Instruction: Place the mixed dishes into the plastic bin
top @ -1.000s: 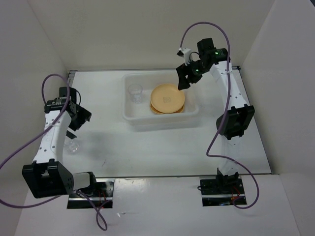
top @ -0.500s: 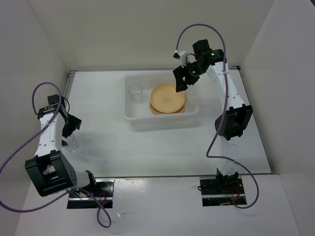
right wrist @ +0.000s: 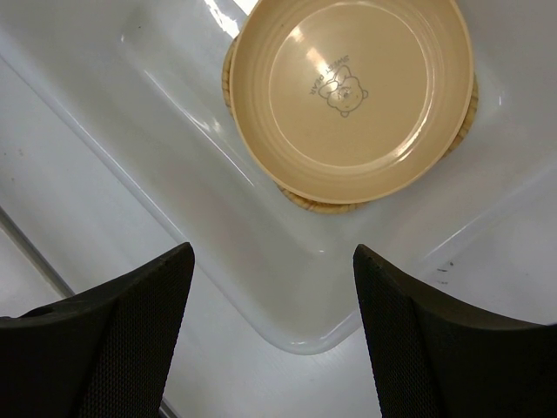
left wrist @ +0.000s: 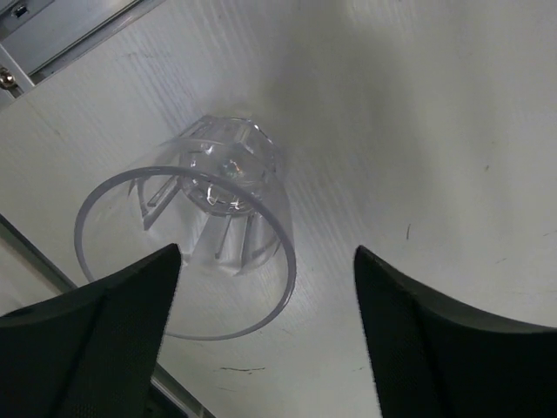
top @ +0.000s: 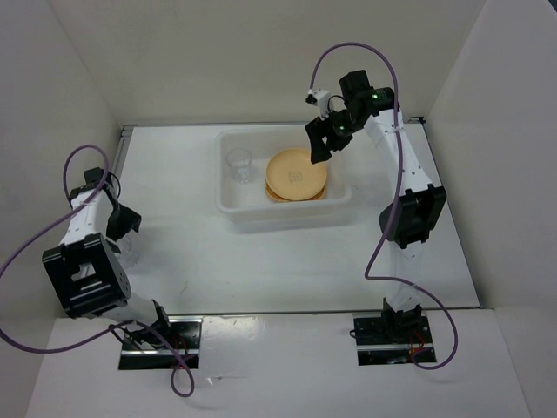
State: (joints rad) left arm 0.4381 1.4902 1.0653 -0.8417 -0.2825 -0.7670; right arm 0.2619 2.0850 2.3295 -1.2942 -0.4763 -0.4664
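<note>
The plastic bin (top: 283,202) stands at the table's middle back. In it lies a round tan-yellow plate (top: 296,173) on top of the orange-tan woven plate, whose edge (right wrist: 324,203) shows beneath it. A clear cup (top: 239,165) stands in the bin's left part. A second clear cup (left wrist: 209,222) stands upright on the table at the left, partly hidden by the arm in the top view (top: 130,252). My left gripper (left wrist: 265,252) is open just above and beside this cup, not touching it. My right gripper (right wrist: 271,252) is open and empty above the bin's corner (right wrist: 296,305).
White walls enclose the table on the left, back and right. A metal rail (left wrist: 61,35) runs along the table's left edge close to the cup. The left arm's purple cable (top: 83,161) loops near the left wall.
The left arm has pulled back toward the left wall, and its gripper now sits over the cup on the table. The right gripper has stayed nearly still over the bin.
</note>
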